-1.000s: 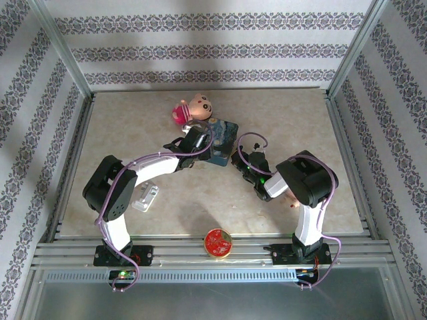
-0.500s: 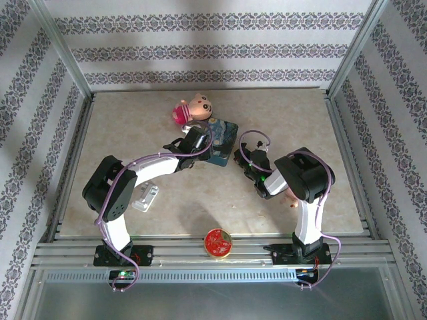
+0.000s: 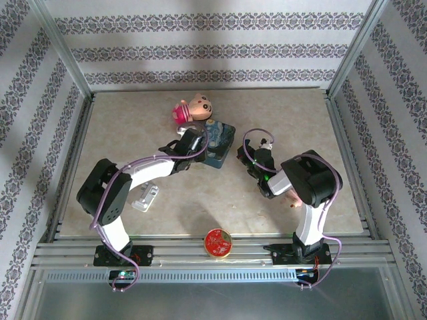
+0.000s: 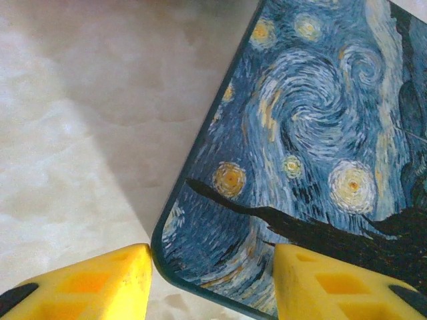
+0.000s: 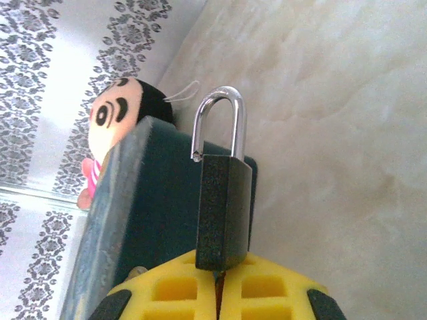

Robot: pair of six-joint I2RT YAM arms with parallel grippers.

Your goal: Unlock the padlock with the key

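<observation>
My right gripper [image 5: 218,272] is shut on the key [image 5: 216,280], of which a thin dark sliver shows between the yellow pads. The black padlock [image 5: 223,207] stands straight off the fingertips. Its silvery shackle [image 5: 217,120] has one leg lifted clear of the body. In the top view the right gripper [image 3: 261,159] sits just right of the blue painted tin [image 3: 220,143]. My left gripper [image 4: 212,273] is open, with the tin's rounded corner [image 4: 200,267] between its jaws. One finger [image 4: 100,283] touches the tin's edge and the other hangs over the lid.
A doll in a pink striped outfit lies behind the tin, near the back wall. A whitish-silver block [image 3: 145,198] sits beside the left arm. A round red tin [image 3: 218,243] rests on the front rail. Metal frame posts stand at both sides.
The left gripper has slid a little left along the tin and its jaws have narrowed. The right gripper has shifted slightly right, carrying the padlock away from the tin.
</observation>
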